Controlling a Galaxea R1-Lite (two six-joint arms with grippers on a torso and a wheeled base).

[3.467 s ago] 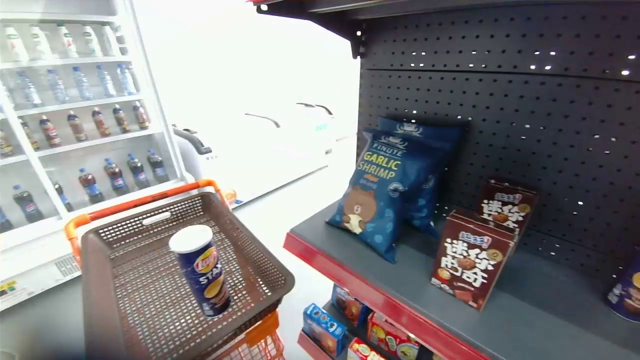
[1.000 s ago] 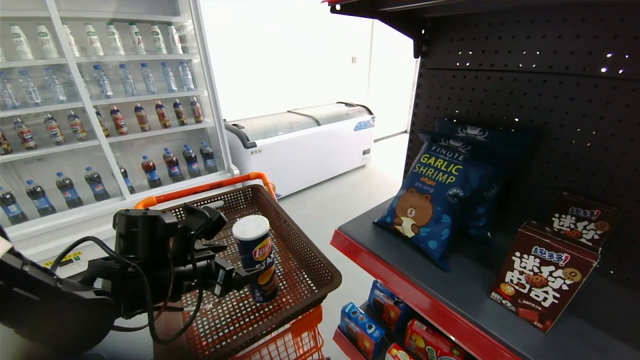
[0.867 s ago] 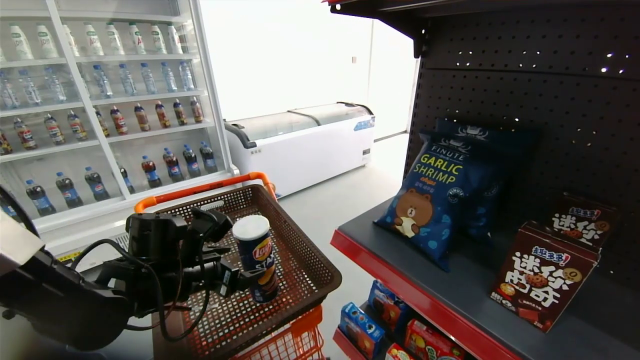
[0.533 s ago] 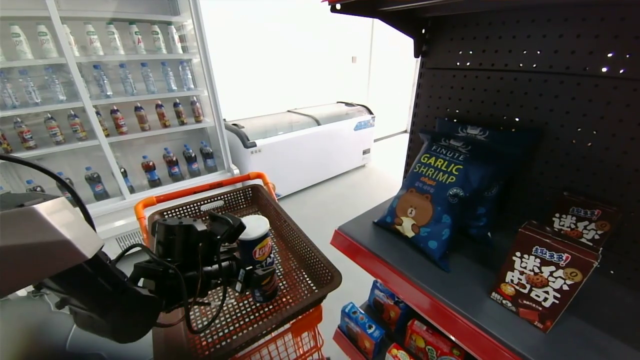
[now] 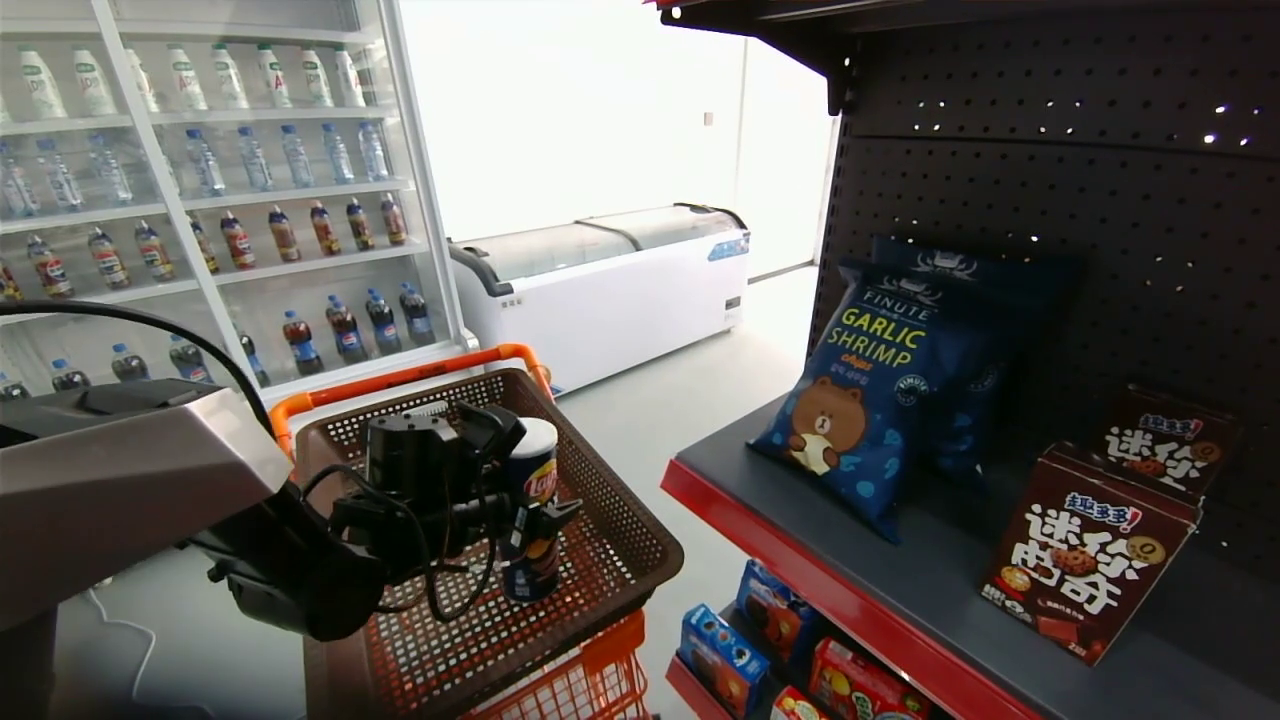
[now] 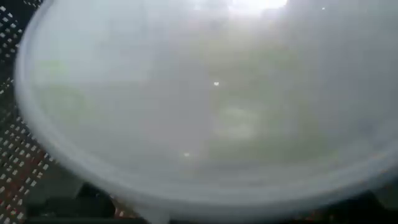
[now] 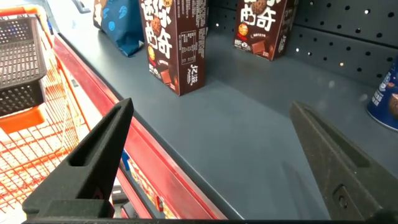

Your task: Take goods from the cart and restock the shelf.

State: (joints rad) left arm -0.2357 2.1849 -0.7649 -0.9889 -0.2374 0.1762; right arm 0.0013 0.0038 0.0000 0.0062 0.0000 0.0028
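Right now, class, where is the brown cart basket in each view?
Head view: brown cart basket, lower centre, holding the chips can.
Left wrist view: its mesh beside the can's white lid.
Right wrist view: its corner atop the orange cart frame, beside the red shelf edge.
Shared landmark: the orange cart frame.

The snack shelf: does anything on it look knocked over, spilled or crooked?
Nothing stands out. The blue chip bags lean back toward the pegboard, which looks like normal display, and the brown boxes stand upright. No spills or damage show.
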